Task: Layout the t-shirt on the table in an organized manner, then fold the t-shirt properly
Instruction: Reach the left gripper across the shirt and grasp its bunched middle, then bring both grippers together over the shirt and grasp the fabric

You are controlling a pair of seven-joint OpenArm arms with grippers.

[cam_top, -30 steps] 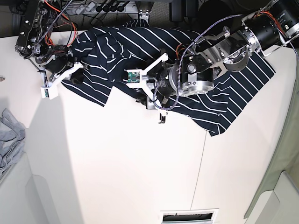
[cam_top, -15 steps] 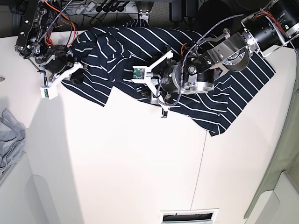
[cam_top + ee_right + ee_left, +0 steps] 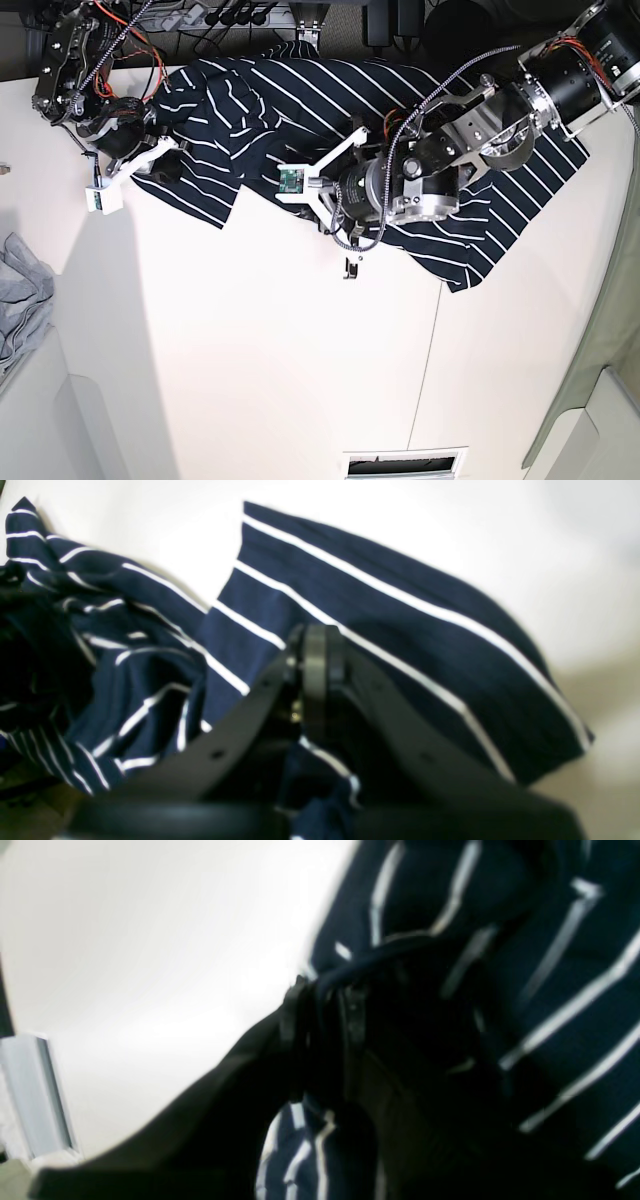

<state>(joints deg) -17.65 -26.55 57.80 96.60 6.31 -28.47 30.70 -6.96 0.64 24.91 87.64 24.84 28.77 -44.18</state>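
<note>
The t-shirt lies rumpled across the upper part of the base view, spread from upper left to right edge of the tabletop, its lower hem sagging toward centre right. From above I see both arms over it but not their fingertips.

The left wrist view fills that gap: the left hand has its fingers drawn close together on a dark fold of shirt edge at frame centre, cloth pinched between them. Picture is blurred, so how firmly it grips I cannot tell.

The right wrist view shows the right hand fully closed, fingers together, with striped cloth bunched just below the tips; a flat panel of shirt runs behind it toward lower right. Whether cloth is actually clamped I cannot tell.

Around: a grey garment at the left edge of the base view, well apart from the shirt; cables along the top edge. The left arm's body covers the shirt's middle from above.
</note>
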